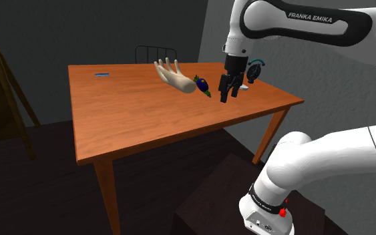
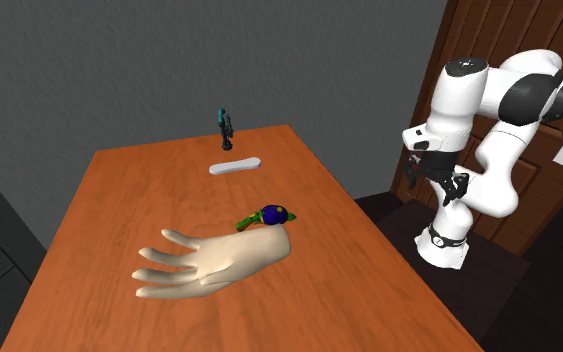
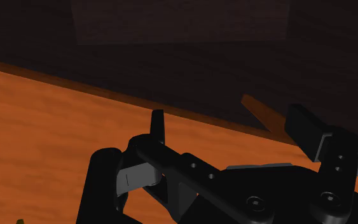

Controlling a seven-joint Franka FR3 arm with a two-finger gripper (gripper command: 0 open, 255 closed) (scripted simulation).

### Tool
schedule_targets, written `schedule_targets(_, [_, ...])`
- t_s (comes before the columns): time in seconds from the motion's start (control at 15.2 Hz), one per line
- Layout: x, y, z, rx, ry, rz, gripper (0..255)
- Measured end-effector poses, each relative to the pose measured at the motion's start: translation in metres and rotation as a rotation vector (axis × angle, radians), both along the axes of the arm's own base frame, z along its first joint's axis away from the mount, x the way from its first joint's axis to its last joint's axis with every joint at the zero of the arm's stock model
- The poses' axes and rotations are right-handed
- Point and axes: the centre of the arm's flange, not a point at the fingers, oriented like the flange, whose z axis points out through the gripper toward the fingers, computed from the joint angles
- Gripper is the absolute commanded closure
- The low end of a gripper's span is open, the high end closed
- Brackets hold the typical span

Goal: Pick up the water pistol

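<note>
over the table edge, tool wide open, clear of its surface

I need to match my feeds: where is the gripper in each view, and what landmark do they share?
Shoulder view: the gripper is right of middle in the upper half, fingers apart, right of the pale model hand.
Second exterior view: the gripper is right of middle, past the table's right-hand edge in the picture.
Wrist view: the gripper comes up from the bottom, fingers apart, near the table's edge.
Shared landmark: the orange-brown table.
</note>
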Motion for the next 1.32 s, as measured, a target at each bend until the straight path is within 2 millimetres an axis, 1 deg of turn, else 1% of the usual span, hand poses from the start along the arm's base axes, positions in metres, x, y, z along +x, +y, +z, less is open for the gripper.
schedule_targets(0.07, [0.000,0.000,0.000,0.000,0.000,0.000,0])
schedule_targets(0.13, [0.003,-0.005,0.000,0.006,-0.007,0.001,0])
schedule_targets(0.2, [0.008,-0.015,-0.001,0.014,-0.016,0.002,0])
schedule_targets(0.4, [0.027,-0.048,-0.008,0.046,-0.056,0.007,0])
schedule_targets(0.59, [0.046,-0.076,-0.017,0.080,-0.098,0.013,0])
schedule_targets(0.79, [0.068,-0.111,-0.027,0.113,-0.141,0.019,0])
schedule_targets(0.99, [0.089,-0.144,-0.032,0.146,-0.185,0.024,0])
schedule_targets(1.12, [0.105,-0.167,-0.040,0.168,-0.213,0.029,0])
schedule_targets(1.32, [0.126,-0.197,-0.045,0.202,-0.256,0.035,0])
